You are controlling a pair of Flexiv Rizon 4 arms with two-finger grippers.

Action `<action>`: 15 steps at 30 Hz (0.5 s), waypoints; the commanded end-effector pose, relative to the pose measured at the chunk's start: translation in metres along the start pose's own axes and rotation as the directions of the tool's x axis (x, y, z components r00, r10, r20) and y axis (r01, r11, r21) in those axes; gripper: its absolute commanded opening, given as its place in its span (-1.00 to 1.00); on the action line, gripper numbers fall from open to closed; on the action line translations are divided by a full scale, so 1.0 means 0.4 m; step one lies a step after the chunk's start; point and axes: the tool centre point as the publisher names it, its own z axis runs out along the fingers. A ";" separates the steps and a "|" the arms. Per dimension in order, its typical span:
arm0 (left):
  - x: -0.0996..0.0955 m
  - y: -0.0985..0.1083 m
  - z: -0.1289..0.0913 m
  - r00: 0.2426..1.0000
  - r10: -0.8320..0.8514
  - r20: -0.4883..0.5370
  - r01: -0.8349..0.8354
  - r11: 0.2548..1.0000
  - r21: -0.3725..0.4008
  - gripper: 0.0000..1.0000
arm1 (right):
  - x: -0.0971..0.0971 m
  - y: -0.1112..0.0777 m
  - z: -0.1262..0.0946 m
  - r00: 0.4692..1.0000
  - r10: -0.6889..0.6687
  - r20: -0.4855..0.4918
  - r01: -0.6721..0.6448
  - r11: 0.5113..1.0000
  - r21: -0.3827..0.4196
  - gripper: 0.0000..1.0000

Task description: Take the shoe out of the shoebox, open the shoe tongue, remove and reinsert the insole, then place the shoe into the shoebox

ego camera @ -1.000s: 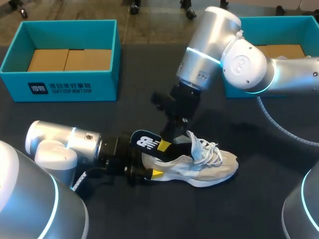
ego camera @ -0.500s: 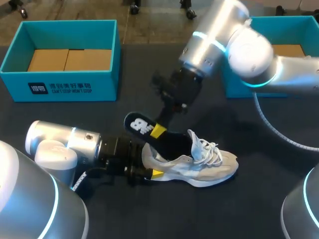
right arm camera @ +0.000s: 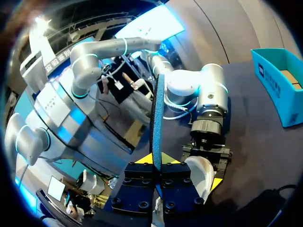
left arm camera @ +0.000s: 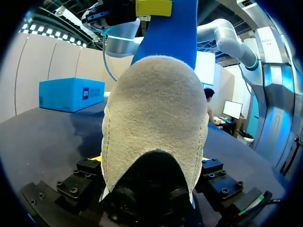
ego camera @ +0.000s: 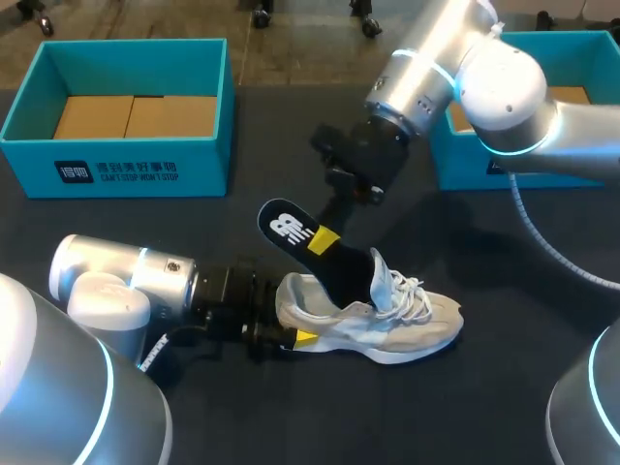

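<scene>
Shoe (left arm camera: 156,127) heel-on, beige, clamped between left pincer (left arm camera: 152,163) fingers on both sides. Blue insole (left arm camera: 171,33) sticks up out of the shoe, right pincer (left arm camera: 154,7) gripping it high up. Teal shoebox (left arm camera: 71,93) well ahead on the dark surface (left arm camera: 42,137).

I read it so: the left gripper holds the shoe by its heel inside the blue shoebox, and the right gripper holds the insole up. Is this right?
Not quite. The head view shows the shoe lying on the table, outside both shoeboxes. The rest holds: the left gripper grips its heel and the right gripper holds the insole up.
</scene>
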 end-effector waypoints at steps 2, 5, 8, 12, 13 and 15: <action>0.000 -0.001 0.002 1.000 0.000 0.001 0.000 1.000 -0.002 -1.00 | 0.021 0.054 -0.012 0.999 -0.010 0.043 0.011 1.000 -0.022 -1.00; 0.000 -0.001 0.002 1.000 0.000 0.001 0.000 1.000 -0.002 -1.00 | 0.061 0.101 -0.046 0.998 -0.006 0.061 0.009 0.999 -0.048 -1.00; 0.000 -0.001 0.002 1.000 0.000 0.001 0.000 1.000 -0.002 -1.00 | 0.114 0.147 -0.088 0.999 -0.012 0.053 0.017 0.996 -0.089 -1.00; 0.000 -0.001 0.002 1.000 0.000 0.001 0.000 1.000 -0.002 -1.00 | 0.170 0.195 -0.141 0.999 0.042 -0.018 -0.045 0.980 -0.193 -1.00; 0.000 -0.001 0.002 1.000 0.000 0.001 0.000 1.000 -0.002 -1.00 | 0.170 0.195 -0.141 0.999 0.042 -0.018 -0.045 0.980 -0.193 -1.00; 0.000 -0.001 0.002 1.000 0.000 0.001 0.000 1.000 -0.002 -1.00 | 0.170 0.195 -0.141 0.999 0.042 -0.018 -0.045 0.980 -0.193 -1.00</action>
